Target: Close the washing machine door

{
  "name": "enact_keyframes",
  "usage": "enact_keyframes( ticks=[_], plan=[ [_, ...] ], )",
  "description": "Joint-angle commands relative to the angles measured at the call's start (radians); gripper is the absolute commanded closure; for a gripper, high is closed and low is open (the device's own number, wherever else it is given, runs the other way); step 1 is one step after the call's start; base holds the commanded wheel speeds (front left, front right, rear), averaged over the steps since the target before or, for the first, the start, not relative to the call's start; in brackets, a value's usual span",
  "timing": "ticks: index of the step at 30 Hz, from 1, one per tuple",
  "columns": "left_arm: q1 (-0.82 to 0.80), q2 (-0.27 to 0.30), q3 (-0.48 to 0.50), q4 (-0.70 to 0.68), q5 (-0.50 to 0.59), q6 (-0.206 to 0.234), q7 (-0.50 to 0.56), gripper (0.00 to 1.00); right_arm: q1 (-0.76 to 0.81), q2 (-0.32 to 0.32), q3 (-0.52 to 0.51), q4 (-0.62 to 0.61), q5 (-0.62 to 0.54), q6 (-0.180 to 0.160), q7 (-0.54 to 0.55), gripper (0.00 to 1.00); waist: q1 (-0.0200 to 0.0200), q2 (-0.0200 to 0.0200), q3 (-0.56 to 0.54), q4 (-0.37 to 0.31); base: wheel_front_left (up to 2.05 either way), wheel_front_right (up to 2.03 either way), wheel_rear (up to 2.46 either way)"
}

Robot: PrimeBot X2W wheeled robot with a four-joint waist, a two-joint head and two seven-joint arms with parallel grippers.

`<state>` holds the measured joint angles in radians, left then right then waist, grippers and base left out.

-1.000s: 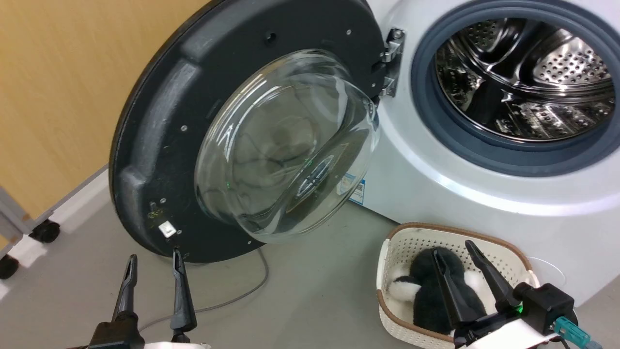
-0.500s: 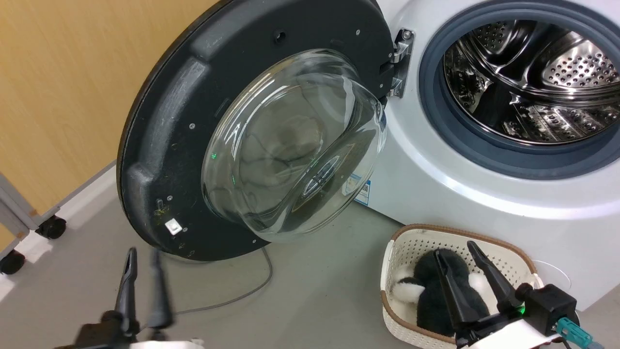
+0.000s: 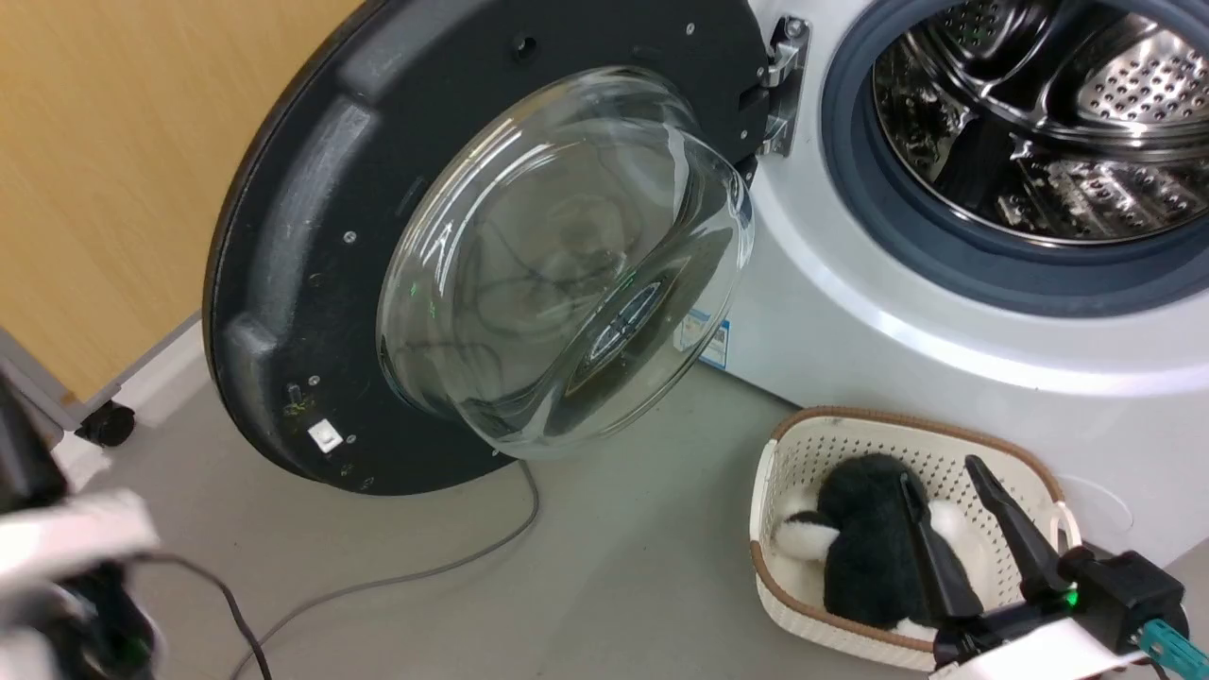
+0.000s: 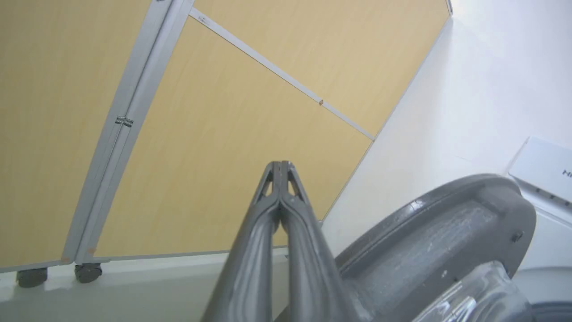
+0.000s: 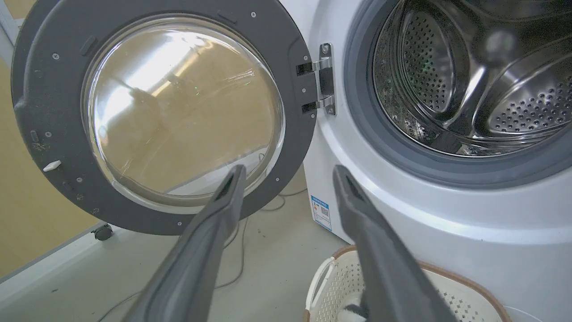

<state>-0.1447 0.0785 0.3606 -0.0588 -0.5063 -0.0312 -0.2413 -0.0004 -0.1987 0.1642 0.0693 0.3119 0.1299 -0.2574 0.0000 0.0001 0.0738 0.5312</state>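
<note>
Washing machine door (image 3: 312, 236) wide open, swung out left on metal hinge (image 3: 782, 85), glass bowl (image 3: 557, 264) bulging toward room. Washing machine (image 3: 897, 349) drum uncovered. Left gripper (image 4: 280, 164): fingers pressed together, empty, near door rim, pointing at yellow partition (image 4: 201, 134). Right gripper (image 3: 940, 472): fingers apart, empty, over cream basket (image 3: 784, 453) holding black-and-white plush toy (image 3: 859, 548). Grey cable (image 3: 425, 571) on floor.
</note>
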Motion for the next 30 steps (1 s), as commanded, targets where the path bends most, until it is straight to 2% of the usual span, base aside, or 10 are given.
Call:
enact_keyframes(
  ticks=[1,5,10,16,22,30],
  plan=[
    [-0.065,0.012,0.041,0.052,-0.081,-0.005,0.03,1.0,0.018,-0.007,-0.01,-0.01,-0.01,0.001,-0.004,0.0,0.0,-0.0001,0.011,0.0,0.0,0.0,0.0],
    [-0.202,0.074,0.135,0.219,-0.265,-0.008,0.144,1.0,0.031,-0.009,-0.017,-0.024,-0.017,0.001,-0.004,0.0,0.0,-0.0001,0.032,-0.016,0.0,0.0,0.0],
    [-0.298,0.138,0.178,0.413,-0.403,-0.006,0.295,1.0,0.024,-0.017,-0.014,-0.029,-0.017,0.001,-0.004,0.0,0.0,-0.0001,0.051,-0.039,0.0,0.0,0.0],
    [-0.367,0.145,0.202,0.579,-0.544,0.021,0.486,1.0,0.01,-0.026,-0.01,-0.027,-0.015,0.001,-0.004,0.0,0.0,-0.0001,0.063,-0.057,0.0,0.0,0.0],
    [-0.393,0.125,0.203,0.628,-0.675,0.008,0.69,1.0,0.006,-0.026,-0.01,-0.022,-0.015,0.001,-0.004,0.0,0.0,-0.0001,0.06,-0.07,0.0,0.0,0.0],
    [-0.336,0.122,0.166,0.58,-0.746,-0.03,0.89,1.0,0.009,-0.01,-0.009,-0.019,-0.015,0.001,-0.004,0.0,0.0,-0.0001,0.04,-0.085,0.0,0.0,0.0]
  ],
)
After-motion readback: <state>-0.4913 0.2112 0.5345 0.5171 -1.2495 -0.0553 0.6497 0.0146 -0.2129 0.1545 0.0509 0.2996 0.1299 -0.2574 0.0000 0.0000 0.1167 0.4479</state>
